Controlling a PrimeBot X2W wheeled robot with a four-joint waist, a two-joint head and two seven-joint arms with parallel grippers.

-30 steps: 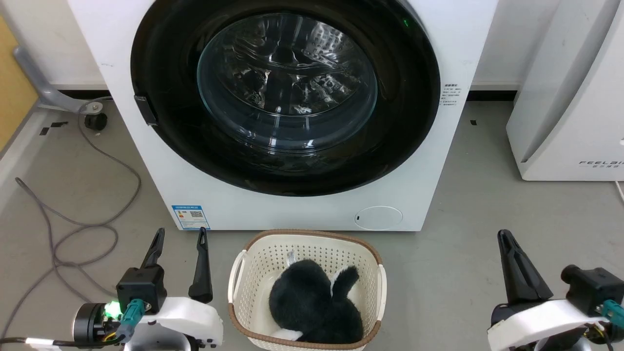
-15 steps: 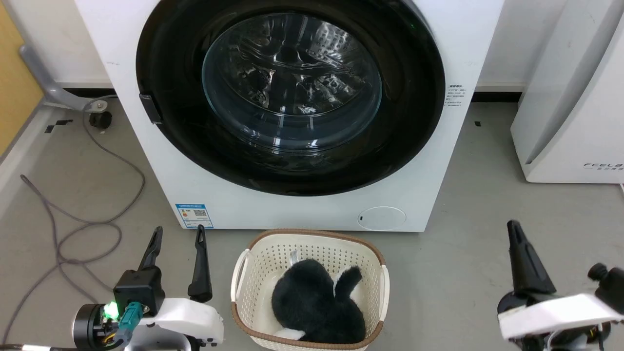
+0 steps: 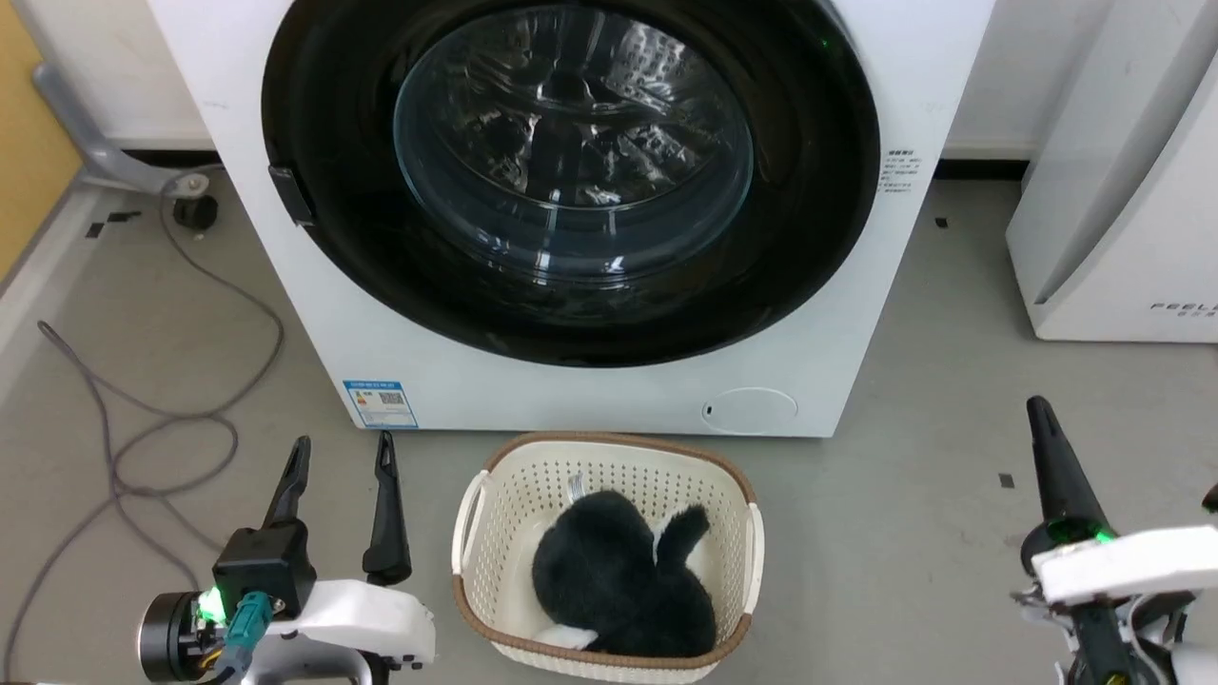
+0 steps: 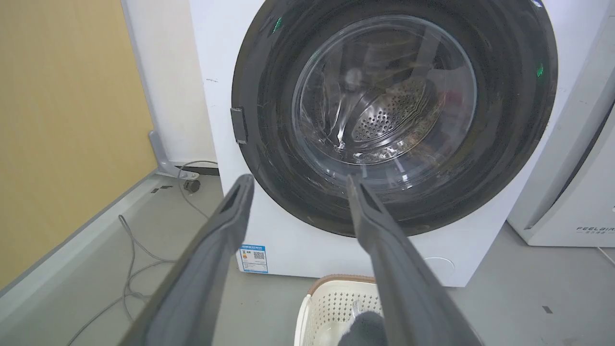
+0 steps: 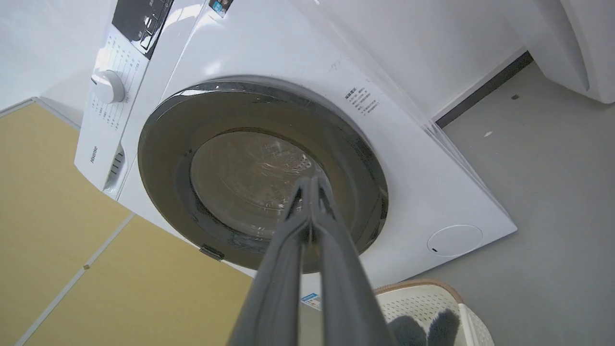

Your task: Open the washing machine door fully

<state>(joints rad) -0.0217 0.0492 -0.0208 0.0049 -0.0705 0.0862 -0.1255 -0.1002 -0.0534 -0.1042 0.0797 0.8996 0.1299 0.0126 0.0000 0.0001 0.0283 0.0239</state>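
The washing machine door is a glossy black disc with a clear glass bowl centre, and it lies flush against the white washer front. A small dark latch tab sits on its left rim. My left gripper is open above the floor at lower left, well short of the door. In the left wrist view its fingers spread below the door. My right gripper stands at lower right, away from the washer. The right wrist view shows it shut on nothing, pointing at the door.
A cream basket holding a black plush toy sits on the floor just before the washer. A grey cable loops on the floor at left. A white appliance stands at right. A small round white flap is low on the washer.
The head camera has shifted slightly. My right gripper has risen, drifted right and rolled at the wrist. The left gripper and the door have not moved.
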